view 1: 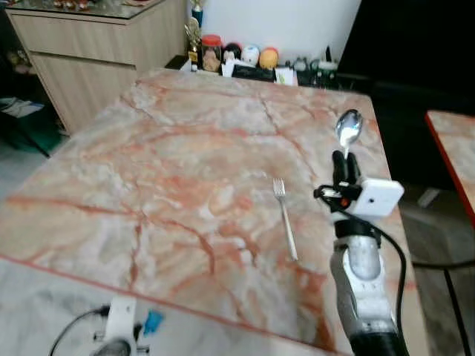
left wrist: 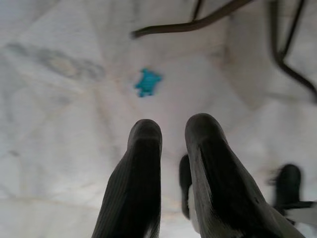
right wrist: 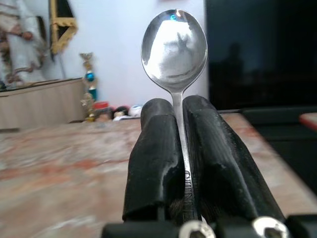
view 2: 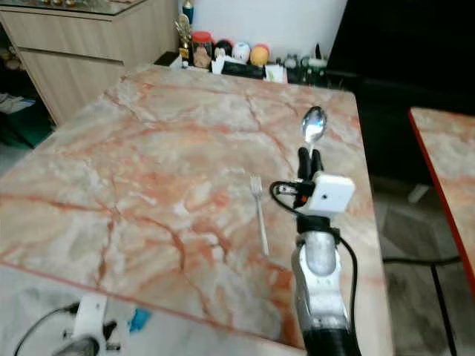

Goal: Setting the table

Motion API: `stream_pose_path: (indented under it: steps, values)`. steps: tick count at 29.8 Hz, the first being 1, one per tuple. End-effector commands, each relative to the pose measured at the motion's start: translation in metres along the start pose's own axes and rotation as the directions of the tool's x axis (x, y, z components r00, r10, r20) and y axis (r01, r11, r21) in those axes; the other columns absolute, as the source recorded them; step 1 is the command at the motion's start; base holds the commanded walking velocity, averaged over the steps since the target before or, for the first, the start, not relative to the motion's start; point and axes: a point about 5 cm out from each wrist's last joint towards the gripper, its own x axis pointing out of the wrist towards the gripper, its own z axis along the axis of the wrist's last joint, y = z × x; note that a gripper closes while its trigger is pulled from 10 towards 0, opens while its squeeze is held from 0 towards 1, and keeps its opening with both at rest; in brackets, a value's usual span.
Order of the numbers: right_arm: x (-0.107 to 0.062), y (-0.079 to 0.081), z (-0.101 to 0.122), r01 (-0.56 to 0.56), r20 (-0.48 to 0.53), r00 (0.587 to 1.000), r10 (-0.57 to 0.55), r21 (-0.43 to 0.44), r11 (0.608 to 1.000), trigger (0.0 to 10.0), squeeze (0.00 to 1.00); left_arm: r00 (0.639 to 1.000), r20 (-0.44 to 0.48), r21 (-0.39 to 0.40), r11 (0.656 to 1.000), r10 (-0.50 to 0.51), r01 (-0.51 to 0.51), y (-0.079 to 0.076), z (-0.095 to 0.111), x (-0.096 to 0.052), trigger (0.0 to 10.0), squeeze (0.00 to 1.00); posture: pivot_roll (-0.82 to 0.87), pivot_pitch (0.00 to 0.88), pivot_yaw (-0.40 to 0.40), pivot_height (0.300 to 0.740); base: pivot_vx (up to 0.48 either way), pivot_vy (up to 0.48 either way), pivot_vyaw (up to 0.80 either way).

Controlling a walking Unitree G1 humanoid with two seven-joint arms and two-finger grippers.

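My right gripper is shut on a silver spoon, whose bowl sticks up past the fingertips. It hovers over the right part of the pink marble table, to the right of a silver fork that lies flat with its tines pointing away from me. In the right wrist view the spoon stands upright, its handle pinched between the two black fingers. My left gripper hangs low over pale floor, its fingers slightly apart with nothing between them.
A row of jars and small ornaments lines the table's far edge. A wooden cabinet stands at the far left. A second table's red edge is at the right. Cables and a blue scrap lie on the floor.
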Motion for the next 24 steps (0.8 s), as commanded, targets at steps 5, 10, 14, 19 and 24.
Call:
stream_pose_path:
  steps: [5,10,14,19,24]
  values:
    - [0.004,0.005,0.007,-0.011,0.033,0.999,0.010,0.011,1.000,10.0,0.00,1.000,-0.022,0.016,1.000,0.017,-0.017,0.007,-0.006,-0.002,10.0,0.00,0.10,0.000,-0.045,0.740,0.000,-0.289,0.00]
    - [0.005,0.006,0.013,-0.008,0.069,0.998,0.005,0.033,0.999,10.0,0.00,1.000,-0.023,0.015,1.000,0.018,-0.018,0.007,-0.007,-0.002,10.0,0.00,0.10,0.000,-0.046,0.740,0.000,-0.289,-0.31]
    - [0.005,0.009,0.017,-0.036,0.093,0.995,0.037,-0.005,0.999,10.0,0.00,1.000,-0.023,0.016,1.000,0.019,-0.018,0.007,-0.006,-0.002,10.0,0.00,0.10,0.000,-0.046,0.740,0.000,-0.289,-0.13]
    - [0.006,0.010,0.017,-0.035,0.093,0.995,0.034,0.000,0.999,10.0,0.00,1.000,-0.023,0.017,1.000,0.019,-0.018,0.007,-0.006,-0.002,10.0,0.00,0.10,0.000,-0.046,0.740,0.000,-0.292,0.00]
    - [0.008,0.012,0.022,-0.040,0.112,0.993,0.039,0.003,0.999,10.0,0.00,1.000,-0.022,0.014,1.000,0.021,-0.020,0.007,-0.006,-0.002,10.0,0.00,0.10,0.000,-0.045,0.740,0.000,-0.309,0.00]
